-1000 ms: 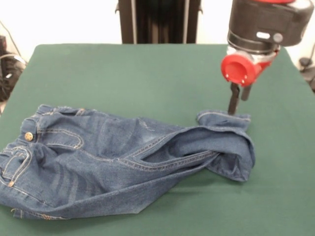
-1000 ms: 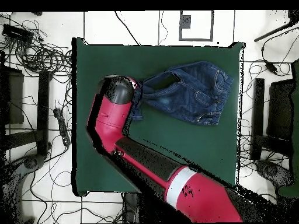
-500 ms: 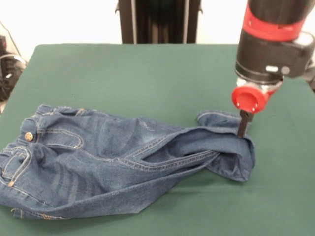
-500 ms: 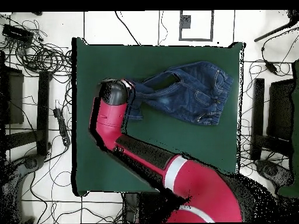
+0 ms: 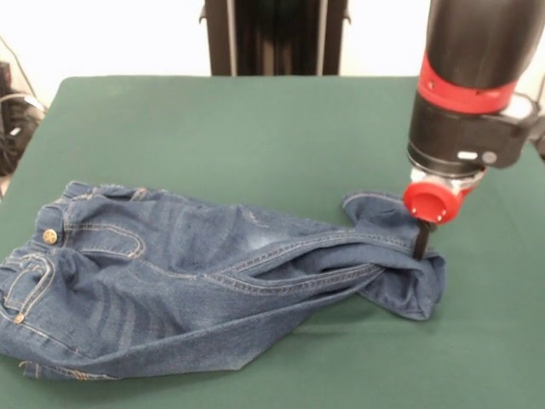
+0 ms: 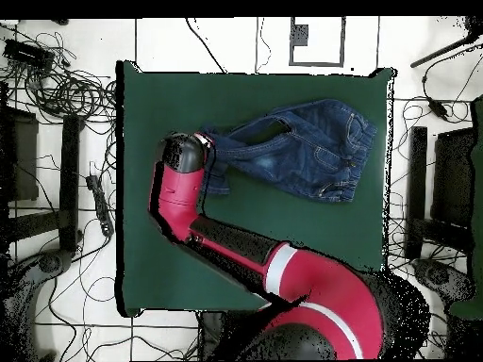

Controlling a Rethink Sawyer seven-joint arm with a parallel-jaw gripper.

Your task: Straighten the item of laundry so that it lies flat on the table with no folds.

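The green surface [image 5: 255, 128] carries everything. The red and black arm [image 6: 283, 273] reaches across it. The jeans [image 5: 170, 281] lie rumpled, waistband near one edge, legs bunched and folded toward the arm. The gripper [image 5: 421, 242] presses down into the folded cuff end; I cannot tell whether it's apart or clamped on denim.

No readable text, label, brand or number on anything.
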